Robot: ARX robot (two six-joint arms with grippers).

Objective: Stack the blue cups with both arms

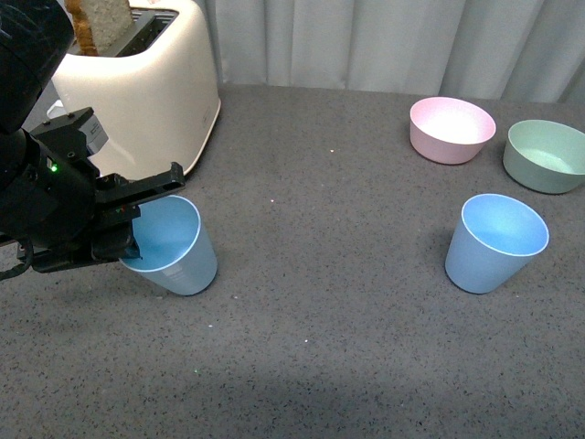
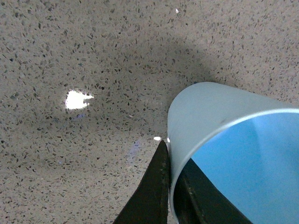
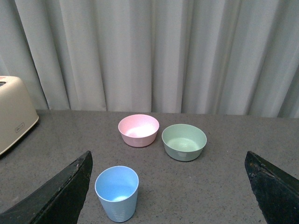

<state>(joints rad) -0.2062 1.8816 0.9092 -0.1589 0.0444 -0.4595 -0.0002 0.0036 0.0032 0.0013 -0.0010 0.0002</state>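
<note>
Pinching the tilted left cup [image 1: 178, 247] by its wall, beside the toaster [image 1: 146, 91]: left gripper [image 1: 128, 233], one finger inside. Right gripper [image 3: 167, 152] jaws spread wide. Second cup [image 1: 494, 242] stands upright near the pink bowl [image 1: 452, 129].

The left arm [image 1: 37, 183] comes down from above. The left gripper [image 1: 137, 229] pinches the rim of a blue cup [image 1: 178, 247], one finger inside the wall, one outside. The right gripper [image 3: 168, 196] hangs above the table, fingers [image 3: 60, 196] spread wide.
</note>
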